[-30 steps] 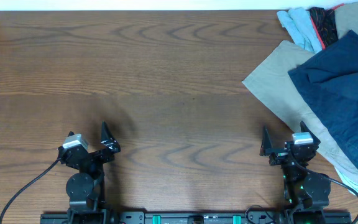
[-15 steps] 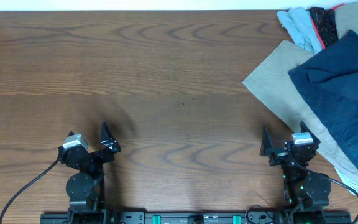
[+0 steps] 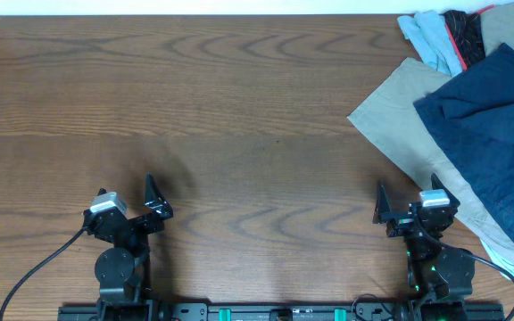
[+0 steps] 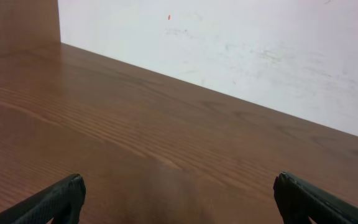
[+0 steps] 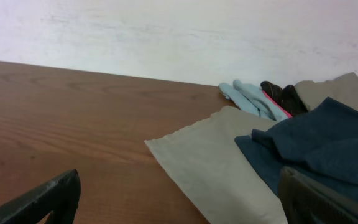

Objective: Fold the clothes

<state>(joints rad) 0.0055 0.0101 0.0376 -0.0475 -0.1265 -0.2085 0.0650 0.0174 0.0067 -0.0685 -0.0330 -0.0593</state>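
The dark navy shorts [image 3: 498,125] lie crumpled at the table's right edge, on top of a khaki-beige garment [image 3: 391,120]. They also show in the right wrist view [image 5: 328,143], ahead and to the right of the fingers. My right gripper [image 3: 407,185] is open and empty near the front edge, just left of the pile; its fingers frame the right wrist view [image 5: 179,199]. My left gripper [image 3: 125,187] is open and empty at the front left, far from the clothes. It sees only bare table in the left wrist view [image 4: 179,199].
A light blue cloth [image 3: 431,40] and a dark item with a red strip [image 3: 467,36] lie at the back right corner. The khaki garment [image 5: 216,155] spreads out under the shorts. The wooden table [image 3: 221,107] ends at a white wall [image 4: 229,37].
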